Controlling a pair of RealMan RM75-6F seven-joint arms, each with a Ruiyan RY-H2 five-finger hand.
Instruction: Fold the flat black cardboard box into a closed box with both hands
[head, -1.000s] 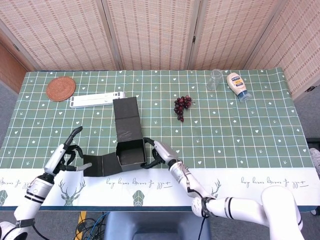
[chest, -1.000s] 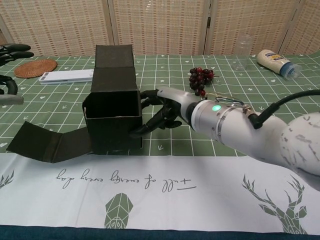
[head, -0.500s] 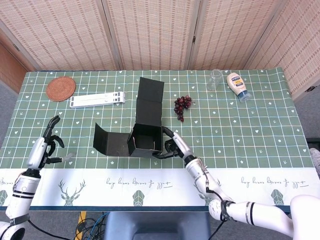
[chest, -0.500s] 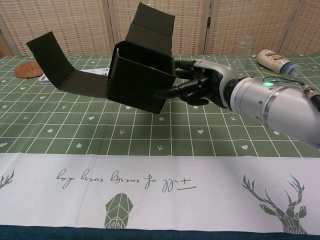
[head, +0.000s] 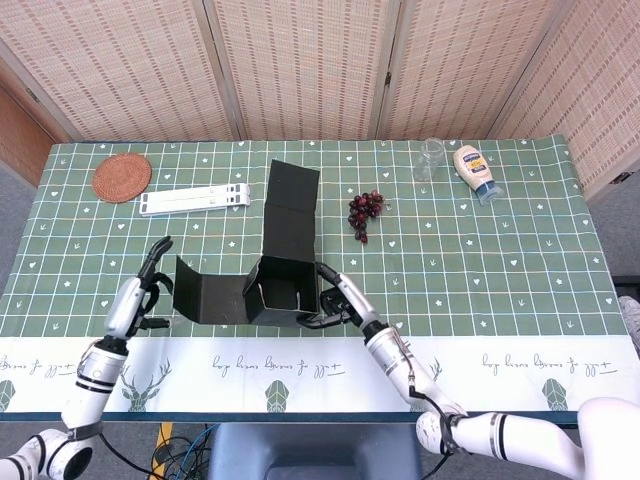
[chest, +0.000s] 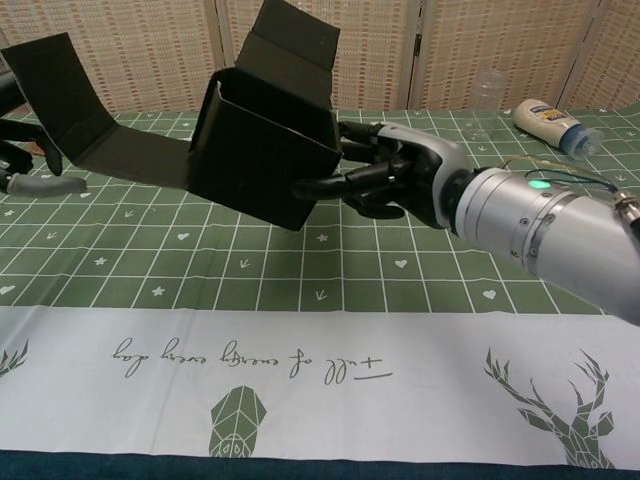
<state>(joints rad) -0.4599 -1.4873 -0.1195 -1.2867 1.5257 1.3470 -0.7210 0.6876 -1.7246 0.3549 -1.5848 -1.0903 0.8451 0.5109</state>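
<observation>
Right hand (chest: 400, 180) gripping black box (head: 283, 285); left hand (head: 145, 290) apparently spread beside its flap.

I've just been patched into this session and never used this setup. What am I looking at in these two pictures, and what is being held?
You are driving a two-armed robot with human-like hands at a table covered by a green checked cloth. One picture looks down from the robot's head; the other looks forward from its chest, low over the table.

The right hand grips the side of the black cardboard box, which is partly folded: an open cube raised off the table and tilted, one flap standing up behind it and a long flap reaching out to the left. The left hand is near that long flap's end, fingers spread, holding nothing.

Also on the cloth: a woven coaster, a flat white object, dark grapes, a clear glass and a squeeze bottle lying down.
</observation>
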